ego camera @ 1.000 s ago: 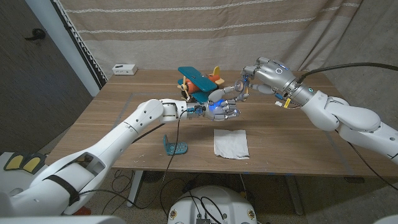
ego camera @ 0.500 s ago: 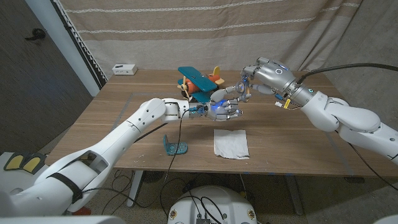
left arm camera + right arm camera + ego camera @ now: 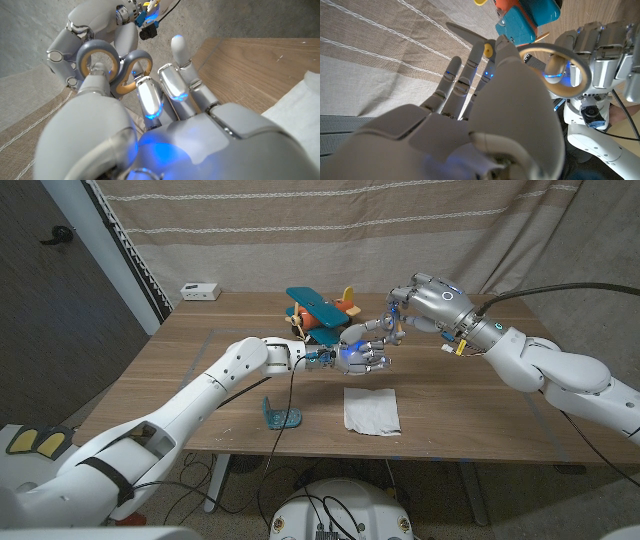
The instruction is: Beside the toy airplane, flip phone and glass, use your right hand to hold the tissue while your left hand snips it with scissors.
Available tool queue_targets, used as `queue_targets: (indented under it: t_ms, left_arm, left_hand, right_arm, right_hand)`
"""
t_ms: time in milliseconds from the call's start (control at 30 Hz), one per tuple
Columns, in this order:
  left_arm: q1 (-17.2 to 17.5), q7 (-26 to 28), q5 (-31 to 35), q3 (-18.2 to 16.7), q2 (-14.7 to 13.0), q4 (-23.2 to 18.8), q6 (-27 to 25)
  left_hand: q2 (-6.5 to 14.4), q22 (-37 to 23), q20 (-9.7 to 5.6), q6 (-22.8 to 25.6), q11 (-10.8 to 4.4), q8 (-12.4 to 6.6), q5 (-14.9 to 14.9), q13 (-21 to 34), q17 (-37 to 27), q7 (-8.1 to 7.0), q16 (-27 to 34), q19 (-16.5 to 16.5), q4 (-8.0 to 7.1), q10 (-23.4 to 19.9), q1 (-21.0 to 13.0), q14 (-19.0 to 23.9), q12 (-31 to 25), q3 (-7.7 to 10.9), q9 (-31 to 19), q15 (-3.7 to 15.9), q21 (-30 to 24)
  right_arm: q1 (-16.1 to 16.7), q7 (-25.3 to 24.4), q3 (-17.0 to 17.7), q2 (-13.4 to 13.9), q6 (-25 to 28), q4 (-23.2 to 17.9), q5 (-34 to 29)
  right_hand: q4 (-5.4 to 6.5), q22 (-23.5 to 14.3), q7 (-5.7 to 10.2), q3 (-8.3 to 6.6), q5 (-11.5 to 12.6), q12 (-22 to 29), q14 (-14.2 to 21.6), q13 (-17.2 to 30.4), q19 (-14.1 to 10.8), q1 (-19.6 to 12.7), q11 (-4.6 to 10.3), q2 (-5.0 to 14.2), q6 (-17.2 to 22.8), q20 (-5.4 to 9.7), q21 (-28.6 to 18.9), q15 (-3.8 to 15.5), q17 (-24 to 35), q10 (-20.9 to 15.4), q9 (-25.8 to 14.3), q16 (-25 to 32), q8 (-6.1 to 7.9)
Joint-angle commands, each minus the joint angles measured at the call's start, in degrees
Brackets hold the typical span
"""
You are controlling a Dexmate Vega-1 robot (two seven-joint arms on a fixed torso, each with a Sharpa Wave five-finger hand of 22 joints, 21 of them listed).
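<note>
Scissors mid-air, tissue on the bench

Your left robot hand (image 3: 362, 356) has fingers through the scissors (image 3: 114, 70), right robot hand (image 3: 425, 302) touching them, grip unclear; fumble this and they'll drop near the tissue (image 3: 371, 410).

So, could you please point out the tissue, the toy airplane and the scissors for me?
tissue (image 3: 371, 410), head view, middle of the white sheet.
toy airplane (image 3: 322, 315), head view, orange body.
scissors (image 3: 95, 60), left wrist view, rim of one handle ring.
</note>
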State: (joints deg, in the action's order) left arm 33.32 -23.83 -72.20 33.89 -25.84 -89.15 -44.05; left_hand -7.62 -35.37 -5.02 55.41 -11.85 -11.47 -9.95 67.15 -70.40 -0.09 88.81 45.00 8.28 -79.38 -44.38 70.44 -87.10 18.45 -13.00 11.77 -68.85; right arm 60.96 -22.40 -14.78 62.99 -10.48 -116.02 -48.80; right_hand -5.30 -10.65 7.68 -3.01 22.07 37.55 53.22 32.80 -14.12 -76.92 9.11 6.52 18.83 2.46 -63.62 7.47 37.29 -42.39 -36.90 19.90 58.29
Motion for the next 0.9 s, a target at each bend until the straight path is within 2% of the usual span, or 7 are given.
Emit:
queue_targets:
  t_ms: [33,200,633,900]
  left_arm:
    - [1.22,3.82,-1.32,-1.03,0.1,-1.49,0.03]
    - [0.93,4.79,-1.23,-0.77,0.14,-1.75,-0.09]
    - [-0.82,3.5,1.05,0.85,0.05,-1.7,0.36]
    - [-0.96,3.52,1.0,0.89,0.39,-1.73,0.38]
  left_hand:
    - [0.57,-0.13,-7.1,0.55,-0.07,-0.4,-0.53,0.09,-0.19,-0.19,-0.08,-0.28,0.22,-0.33,-0.92,0.69,-0.32,0.84,-0.34,-0.16,-0.62]
    - [0.75,-0.04,-6.95,0.62,-0.05,-0.39,-0.67,0.43,-0.19,-0.32,-0.07,-0.4,0.2,-0.67,-1.08,0.9,-0.79,1.23,-0.47,-0.18,-0.8]
    - [-1.1,0.28,-6.94,0.82,-0.07,-0.36,-0.06,0.93,-0.27,0.05,0.08,-0.34,0.14,-0.55,0.2,1.18,-1.35,0.85,-0.77,-0.22,-1.36]
    - [-2.62,0.39,-6.95,0.69,-0.05,-0.3,-0.03,0.57,-0.33,0.07,0.22,-0.34,0.07,-0.13,1.93,0.98,-1.01,-0.43,-0.88,-0.24,-1.51]
  right_arm:
    - [0.67,-0.44,0.53,0.27,1.47,-0.28,-0.47]
    - [0.87,-0.51,0.59,0.52,1.51,-0.39,-0.33]
    - [0.74,-0.5,0.12,0.82,0.86,-0.04,0.01]
    - [0.81,-0.7,-0.08,0.58,1.4,0.04,-0.26]
  right_hand:
    - [-0.11,-0.2,0.36,-0.3,0.18,0.46,0.62,9.19,0.26,-2.42,3.01,3.04,0.09,6.86,-0.53,6.46,0.33,-4.34,0.0,-0.09,0.4]
    - [-0.13,-0.19,0.39,-0.33,0.2,0.33,0.68,9.17,0.34,-2.45,3.05,3.04,0.1,6.79,-0.58,6.45,0.39,-4.27,0.03,-0.13,0.45]
    - [-0.16,-0.16,0.46,-0.35,0.23,0.19,0.71,9.19,0.42,-2.45,3.1,3.02,0.13,6.81,-0.72,6.46,0.49,-4.33,0.22,-0.33,0.52]
    - [-0.16,-0.15,0.39,-0.32,0.23,0.16,0.78,9.18,0.46,-2.42,3.09,3.02,0.2,6.83,-0.81,6.46,0.54,-4.37,0.29,-0.43,0.61]
